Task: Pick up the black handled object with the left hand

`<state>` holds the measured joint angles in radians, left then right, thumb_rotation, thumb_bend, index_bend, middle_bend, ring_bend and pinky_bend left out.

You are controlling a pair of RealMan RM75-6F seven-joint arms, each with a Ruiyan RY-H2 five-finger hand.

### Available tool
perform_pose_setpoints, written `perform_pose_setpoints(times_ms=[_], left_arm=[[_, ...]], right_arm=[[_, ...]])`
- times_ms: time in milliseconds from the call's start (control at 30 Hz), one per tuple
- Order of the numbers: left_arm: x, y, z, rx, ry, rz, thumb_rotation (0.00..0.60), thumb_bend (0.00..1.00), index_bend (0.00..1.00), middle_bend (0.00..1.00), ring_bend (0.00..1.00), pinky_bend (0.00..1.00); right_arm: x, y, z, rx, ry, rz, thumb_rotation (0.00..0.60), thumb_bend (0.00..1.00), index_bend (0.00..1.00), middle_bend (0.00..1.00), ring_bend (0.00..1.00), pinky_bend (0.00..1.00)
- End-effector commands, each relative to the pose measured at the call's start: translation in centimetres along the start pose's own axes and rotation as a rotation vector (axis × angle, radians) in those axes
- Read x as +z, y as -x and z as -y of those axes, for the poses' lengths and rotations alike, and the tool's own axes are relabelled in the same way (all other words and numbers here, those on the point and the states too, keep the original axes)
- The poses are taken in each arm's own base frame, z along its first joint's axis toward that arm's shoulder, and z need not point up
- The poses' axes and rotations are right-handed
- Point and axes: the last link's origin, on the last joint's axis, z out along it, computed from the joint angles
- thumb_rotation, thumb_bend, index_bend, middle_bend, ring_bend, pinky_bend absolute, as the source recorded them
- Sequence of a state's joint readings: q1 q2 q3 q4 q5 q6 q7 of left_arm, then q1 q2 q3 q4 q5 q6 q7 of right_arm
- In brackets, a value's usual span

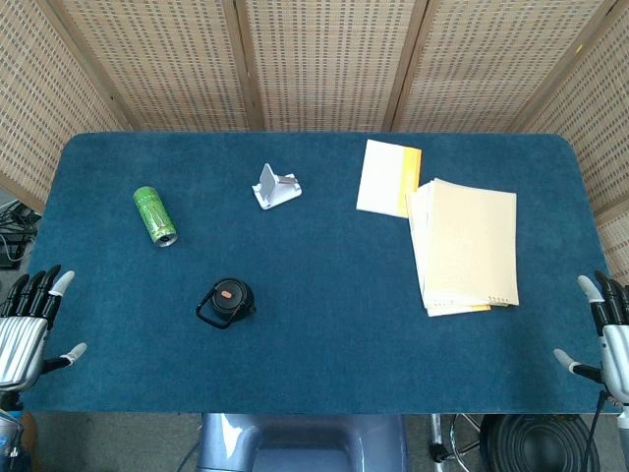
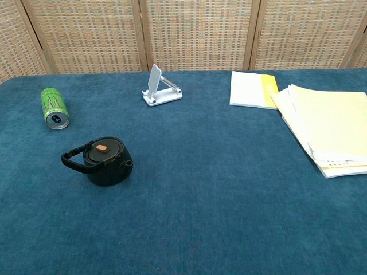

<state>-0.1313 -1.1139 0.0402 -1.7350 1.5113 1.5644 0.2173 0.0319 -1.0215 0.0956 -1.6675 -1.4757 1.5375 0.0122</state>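
The black handled object is a small black teapot [image 1: 227, 302] [image 2: 105, 161] with an orange knob on its lid. It stands upright on the blue table [image 1: 324, 324], left of centre, its loop handle pointing left. My left hand [image 1: 28, 329] hovers at the table's left front corner, fingers spread, holding nothing, well to the left of the teapot. At the right front corner my right hand [image 1: 604, 334] is also spread and empty. The chest view shows neither hand.
A green can [image 1: 155, 215] [image 2: 54, 108] lies on its side behind and left of the teapot. A white phone stand [image 1: 276, 187] [image 2: 160, 87] sits at back centre. A white-and-yellow booklet [image 1: 387, 178] and a stack of cream paper [image 1: 464, 244] occupy the right side.
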Motion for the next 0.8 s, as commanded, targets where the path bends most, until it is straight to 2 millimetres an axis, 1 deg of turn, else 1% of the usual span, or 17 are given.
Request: perform_pose_setpoints(times_ms=[33,167,300,400,433,500,567,633,667,800], left_arm=[[0.0,0.0,0.0,0.002,0.002,0.000,0.600,0.00,0.00,0.00,0.00,0.00],[0.0,0.1,-0.2,-0.001,0.019,0.010,0.600,0.00,0.00,0.00,0.00,0.00],[0.5,0.3,-1.1,-0.008,0.072,0.028,0.600,0.00,0.00,0.00,0.00,0.00],[1.5,0.6,-2.6,-0.013,0.155,0.054,0.600,0.00,0.00,0.00,0.00,0.00],[2.1,0.8,-3.2,-0.023,0.189,0.064,0.600,0.00,0.00,0.00,0.00,0.00],[3.6,1.0,-4.7,-0.051,0.256,0.081,0.600,0.00,0.06,0.06,0.06,0.00],[5.0,1.4,-6.0,-0.087,0.306,0.106,0.600,0.00,0.20,0.20,0.19,0.00],[6.4,1.8,-7.0,-0.094,0.341,0.127,0.600,0.00,0.30,0.29,0.26,0.00],[6.7,2.0,-7.4,-0.089,0.350,0.133,0.600,0.00,0.32,0.31,0.27,0.00],[8.2,2.9,-9.2,-0.125,0.378,0.213,0.600,0.00,0.32,0.32,0.28,0.00]], right_arm=[[0.0,0.0,0.0,0.003,0.001,0.000,0.600,0.00,0.00,0.00,0.00,0.00],[0.0,0.0,0.0,0.009,0.004,0.000,0.600,0.00,0.00,0.00,0.00,0.00],[0.0,-0.1,-0.1,0.015,0.008,-0.002,0.600,0.00,0.00,0.00,0.00,0.00],[0.0,-0.1,-0.1,0.017,0.009,0.001,0.600,0.00,0.00,0.00,0.00,0.00],[0.1,-0.1,-0.2,0.018,0.010,0.002,0.600,0.00,0.00,0.00,0.00,0.00],[0.1,0.0,-0.2,0.019,0.011,0.006,0.600,0.00,0.00,0.00,0.00,0.00],[0.2,0.0,-0.2,0.019,0.012,0.006,0.600,0.00,0.00,0.00,0.00,0.00],[0.2,0.0,-0.2,0.018,0.014,0.006,0.600,0.00,0.00,0.00,0.00,0.00],[0.2,0.0,-0.2,0.019,0.015,0.006,0.600,0.00,0.00,0.00,0.00,0.00],[0.3,0.2,-0.3,0.019,0.020,0.011,0.600,0.00,0.00,0.00,0.00,0.00]])
